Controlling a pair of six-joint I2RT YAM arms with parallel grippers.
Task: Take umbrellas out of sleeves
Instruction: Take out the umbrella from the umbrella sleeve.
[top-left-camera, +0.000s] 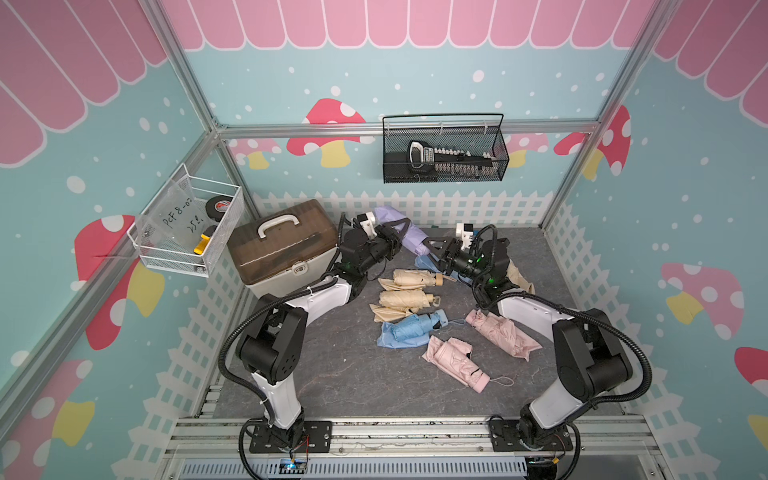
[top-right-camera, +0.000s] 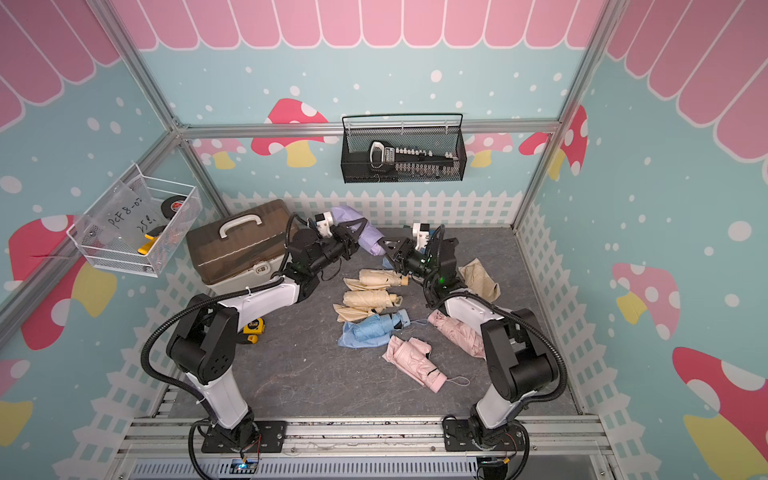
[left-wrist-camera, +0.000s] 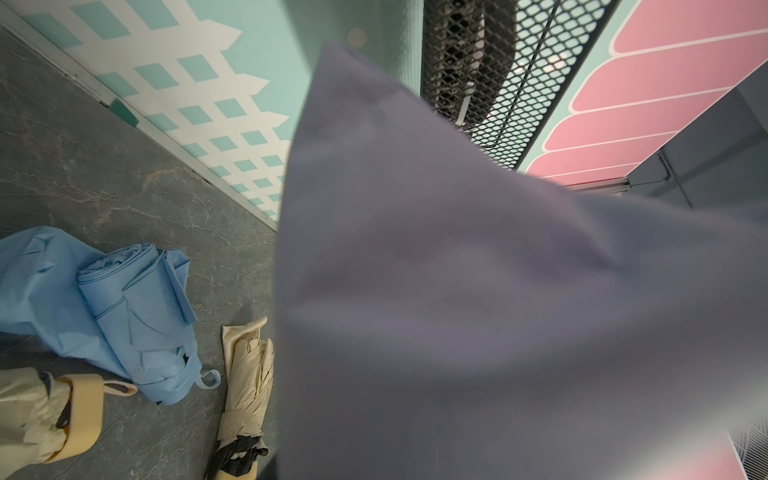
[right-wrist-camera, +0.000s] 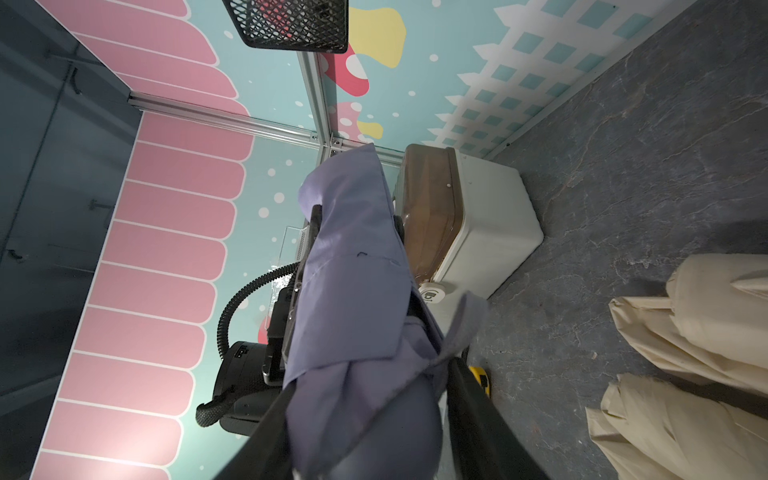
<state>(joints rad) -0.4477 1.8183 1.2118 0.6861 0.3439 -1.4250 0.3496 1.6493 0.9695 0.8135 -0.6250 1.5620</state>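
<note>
A lilac umbrella (top-left-camera: 417, 244) hangs above the table's back, partly inside its smooth lilac sleeve (top-left-camera: 388, 215). My left gripper (top-left-camera: 397, 236) is shut on the sleeve (right-wrist-camera: 353, 249), whose fabric (left-wrist-camera: 457, 291) fills the left wrist view. My right gripper (right-wrist-camera: 370, 384) has a finger on each side of the umbrella's rounded end (right-wrist-camera: 374, 419), not yet shut on it. On the table lie three beige umbrellas (top-left-camera: 415, 277) (top-left-camera: 405, 300), two blue ones, and two pink ones (top-left-camera: 457, 361) (top-left-camera: 498, 332).
A brown-lidded box (top-left-camera: 282, 245) stands at the back left, close to my left arm. A black mesh basket (top-left-camera: 444, 153) hangs on the back wall and a white wire basket (top-left-camera: 187, 224) on the left wall. A yellow tape measure (top-right-camera: 253, 328) lies beside my left arm.
</note>
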